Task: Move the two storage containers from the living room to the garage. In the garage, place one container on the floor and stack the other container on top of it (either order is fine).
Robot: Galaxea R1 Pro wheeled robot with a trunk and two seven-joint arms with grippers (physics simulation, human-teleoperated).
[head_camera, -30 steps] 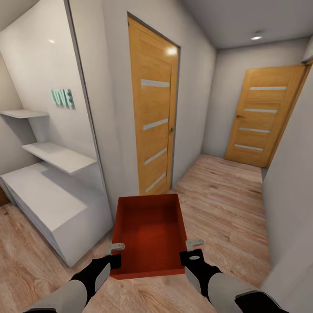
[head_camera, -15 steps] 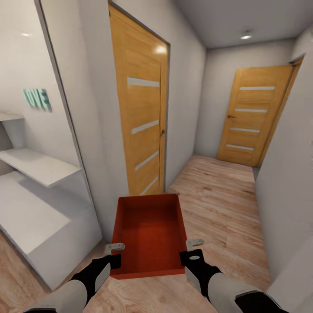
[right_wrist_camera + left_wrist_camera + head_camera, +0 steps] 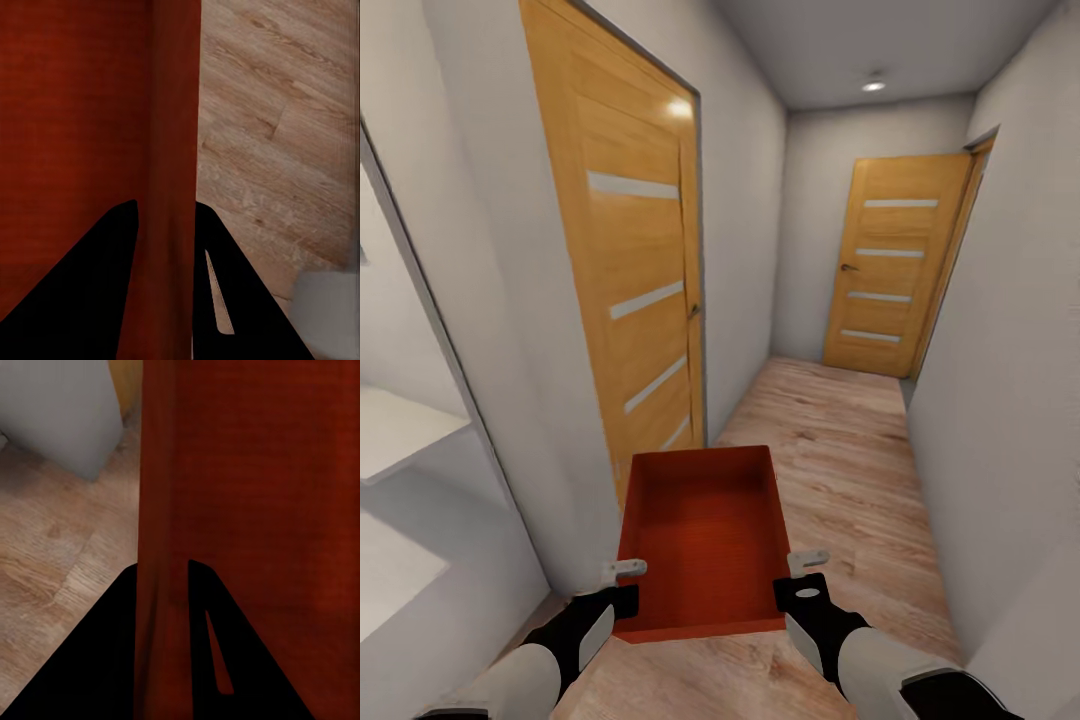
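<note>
A: Carrying step, item one: a container (image 3: 700, 535), red-orange and seemingly empty, held out ahead of the trunk above the wood floor (image 3: 840, 430) of a narrow hallway. No garage in sight.

B: Grip status?

A: Left gripper (image 3: 623, 572) clamped on the near left wall; right gripper (image 3: 807, 562) clamped on the near right wall. In each wrist view a wall runs between the two dark fingers (image 3: 97, 660), so both pincers are closed on the box, one per side.

B: Surroundings?

A: Head view: side door (image 3: 630, 290), orange wood with pale slats, close on the left; end door (image 3: 890, 270), same make, at the far end; grey walls; ceiling light (image 3: 873, 86); white shelf (image 3: 400, 430) at the left edge. The side door looks shut, the end door open.

B: Next move, by your reckoning?

A: Driving on down the hallway. It looks tight, so the box should keep central and level, clear of the left wall and door frame. Which door leads to the garage I cannot tell.

B: What do the wrist views add?

A: Left wrist: wall held between fingers, grey wall base (image 3: 67, 420) just beside the box over planks. Right wrist: the right fingers (image 3: 82, 292) astride the other wall, bare planks beyond. The head view alone gives doors and route.
</note>
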